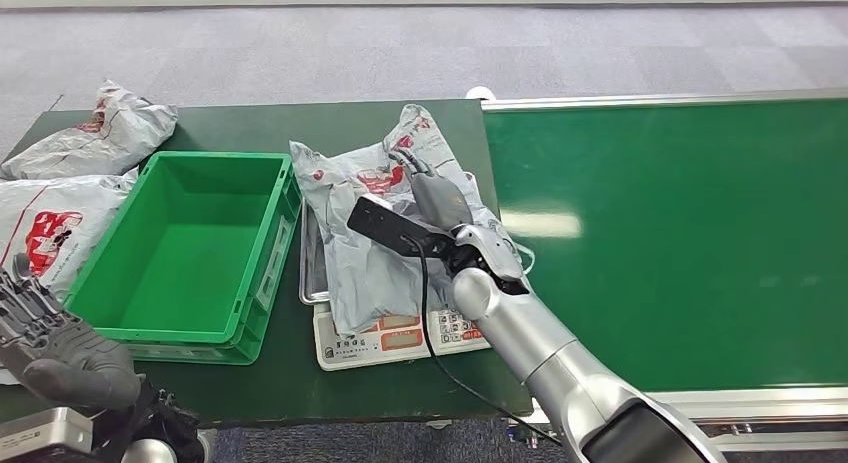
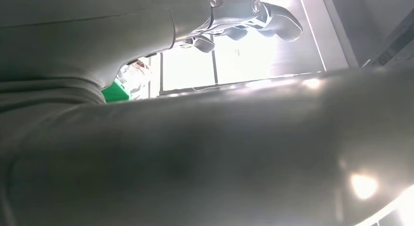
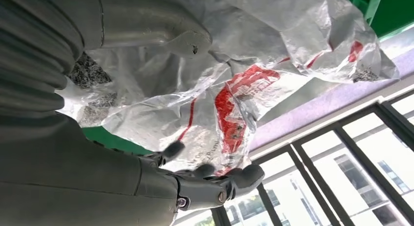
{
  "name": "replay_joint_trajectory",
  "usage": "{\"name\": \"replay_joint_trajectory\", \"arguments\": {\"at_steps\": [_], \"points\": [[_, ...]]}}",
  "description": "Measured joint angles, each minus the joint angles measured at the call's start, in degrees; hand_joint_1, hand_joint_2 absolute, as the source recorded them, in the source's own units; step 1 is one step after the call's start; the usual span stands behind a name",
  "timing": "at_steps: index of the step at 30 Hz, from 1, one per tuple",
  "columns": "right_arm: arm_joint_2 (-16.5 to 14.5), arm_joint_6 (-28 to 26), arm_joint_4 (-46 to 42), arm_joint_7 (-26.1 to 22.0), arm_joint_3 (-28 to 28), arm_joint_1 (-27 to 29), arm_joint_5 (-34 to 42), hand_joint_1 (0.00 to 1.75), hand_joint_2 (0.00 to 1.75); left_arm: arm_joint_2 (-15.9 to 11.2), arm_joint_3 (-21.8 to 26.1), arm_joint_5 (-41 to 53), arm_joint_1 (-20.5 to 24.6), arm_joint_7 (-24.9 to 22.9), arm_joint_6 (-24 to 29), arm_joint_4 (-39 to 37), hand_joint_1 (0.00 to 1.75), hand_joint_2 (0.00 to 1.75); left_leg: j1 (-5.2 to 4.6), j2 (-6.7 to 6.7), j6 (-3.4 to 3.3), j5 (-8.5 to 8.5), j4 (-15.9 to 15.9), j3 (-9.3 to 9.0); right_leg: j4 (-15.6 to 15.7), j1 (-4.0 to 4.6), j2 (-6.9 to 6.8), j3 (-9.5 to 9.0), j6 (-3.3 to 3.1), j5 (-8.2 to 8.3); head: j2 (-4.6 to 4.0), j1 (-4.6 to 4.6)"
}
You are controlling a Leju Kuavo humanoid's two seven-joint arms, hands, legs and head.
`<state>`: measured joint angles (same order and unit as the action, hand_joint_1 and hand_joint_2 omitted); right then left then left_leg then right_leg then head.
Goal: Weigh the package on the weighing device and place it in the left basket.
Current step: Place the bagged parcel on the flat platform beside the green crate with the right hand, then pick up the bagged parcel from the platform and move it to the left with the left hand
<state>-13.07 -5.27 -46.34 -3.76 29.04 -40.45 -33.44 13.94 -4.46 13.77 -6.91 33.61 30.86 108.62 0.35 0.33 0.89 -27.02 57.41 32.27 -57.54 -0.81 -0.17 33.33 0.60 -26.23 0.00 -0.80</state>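
Note:
A grey plastic package [image 1: 365, 263] with red print lies crumpled on the white weighing scale [image 1: 400, 338], hanging over its metal tray. My right hand [image 1: 440, 198] rests on top of the package's right part. In the right wrist view the package [image 3: 234, 89] sits between the thumb [image 3: 161, 33] and the darker fingers [image 3: 219, 184], which do not hold it. The green basket [image 1: 215, 159] stands just left of the scale with nothing in it. Low at the table's front left corner, my left hand [image 1: 55, 348] holds nothing; its fingers [image 2: 249, 16] are slightly bent and apart.
Two more grey packages [image 1: 100, 138] [image 1: 45, 228] lie left of the basket on the dark green table [image 1: 300, 378]. A green conveyor belt [image 1: 680, 233] with metal rails runs along the right. A black cable trails from my right wrist.

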Motion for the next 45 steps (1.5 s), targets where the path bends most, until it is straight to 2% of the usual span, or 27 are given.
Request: {"name": "replay_joint_trajectory", "arguments": {"at_steps": [6, 9, 10, 13, 17, 21, 24, 28, 32, 37, 41, 45], "points": [[0.0, 0.36, -2.84, -0.02, -2.85, 2.74, -0.83, 0.0, 1.75, 0.0, 0.0, 0.36, 0.06, -0.34, 0.0, -0.02, 0.0, 0.0, 0.0, 0.0, 0.0, 0.0, 0.0, 0.0, 0.0, 0.0, 0.01, 0.01, 0.0, 0.0, 0.0, 0.0], [0.0, 0.34, -4.36, -0.3, -3.89, 3.73, -0.95, 0.0, 0.44, 0.0, 0.0, 0.44, 0.1, -0.47, 0.01, -0.02, 0.0, 0.0, 0.0, 0.0, 0.0, 0.0, 0.0, 0.0, 0.0, 0.0, 0.02, 0.02, 0.0, 0.0, 0.0, 0.0], [0.0, 0.07, -5.03, -0.67, -4.24, 4.14, -0.97, 0.0, 0.44, 0.01, 0.0, 0.43, 0.12, -0.5, 0.03, -0.02, 0.0, 0.0, 0.0, 0.0, 0.0, 0.0, 0.0, 0.0, 0.0, 0.0, 0.02, 0.03, 0.0, 0.0, 0.0, 0.0], [0.0, -4.68, -9.07, -4.29, -5.65, 6.26, -2.02, 0.0, 1.75, 0.02, 0.04, 0.14, 0.19, -0.43, 0.13, -0.05, 0.0, 0.0, 0.0, 0.0, 0.0, 0.0, 0.01, 0.01, 0.0, 0.0, 0.01, 0.05, 0.0, 0.0, 0.0, 0.0], [0.03, -17.89, -21.11, -9.56, -7.24, 11.55, -9.61, 0.0, 1.75, -0.02, 0.1, 3.49, 1.24, -0.8, 0.3, -0.56, 0.0, 0.0, 0.0, -0.02, 0.0, -0.02, 0.02, 0.05, 0.01, 0.0, -0.01, 0.1, 0.0, -0.01, 0.0, 0.01], [0.29, -27.0, -34.93, -10.68, -7.38, 18.65, -20.08, 0.0, 1.75, -1.1, -0.36, 12.19, 4.43, -6.71, -2.79, -2.49, 0.0, 0.0, -0.01, -0.02, 0.01, -0.08, 0.01, 0.05, 0.03, 0.0, 0.0, 0.12, -0.01, -0.03, 0.0, 0.01], [1.24, -31.39, -41.93, -11.6, -7.38, 23.37, -23.85, 0.0, 1.75, -3.42, -1.47, 17.41, 7.93, -11.49, -7.61, -5.69, 0.0, 0.0, -0.01, -0.03, 0.01, -0.07, 0.01, 0.04, 0.05, 0.0, -0.01, 0.11, 0.0, -0.03, 0.0, 0.01], [2.98, -34.45, -48.0, -15.56, -7.96, 28.79, -23.87, 0.0, 1.75, -7.88, -3.48, 21.99, 14.09, -15.12, -13.17, -12.94, 0.0, 1.75, -0.01, 0.02, 0.02, -0.03, 0.01, 0.01, 0.04, 0.0, 0.0, 0.1, -0.03, 0.01, 0.0, 0.01], [3.75, -34.72, -51.65, -23.64, -10.82, 33.47, -18.58, 0.0, 1.75, -12.81, -5.91, 23.32, 21.94, -17.09, -20.02, -23.23, 0.0, 1.75, 0.0, 0.02, 0.06, 0.06, 0.01, 0.0, 0.02, 0.0, 0.01, 0.09, -0.06, 0.1, 0.0, 0.0], [3.85, -34.77, -53.35, -26.27, -13.64, 36.46, -16.21, 0.0, 1.75, -16.59, -10.64, 26.16, 32.52, -18.22, -25.97, -37.63, 0.0, 1.75, 0.0, 0.07, 0.05, 0.11, 0.02, 0.02, 0.01, 0.0, 0.04, 0.13, -0.05, 0.17, 0.0, 0.01], [3.87, -34.77, -53.63, -26.74, -14.21, 37.12, -15.63, 0.0, 1.75, -17.38, -15.8, 28.99, 41.35, -18.25, -30.59, -49.82, 0.0, 1.75, -0.01, 0.06, 0.06, 0.14, 0.03, 0.03, 0.0, 0.0, 0.06, 0.13, -0.03, 0.2, 0.0, 0.01], [3.91, -34.77, -53.63, -26.76, -14.43, 37.32, -15.35, 0.0, 1.75, -16.23, -21.06, 30.55, 49.55, -17.59, -34.12, -61.52, 0.0, 1.75, -0.01, 0.08, 0.06, 0.14, 0.05, 0.05, 0.0, -0.01, 0.09, 0.14, 0.0, 0.23, 0.0, 0.01]]}}
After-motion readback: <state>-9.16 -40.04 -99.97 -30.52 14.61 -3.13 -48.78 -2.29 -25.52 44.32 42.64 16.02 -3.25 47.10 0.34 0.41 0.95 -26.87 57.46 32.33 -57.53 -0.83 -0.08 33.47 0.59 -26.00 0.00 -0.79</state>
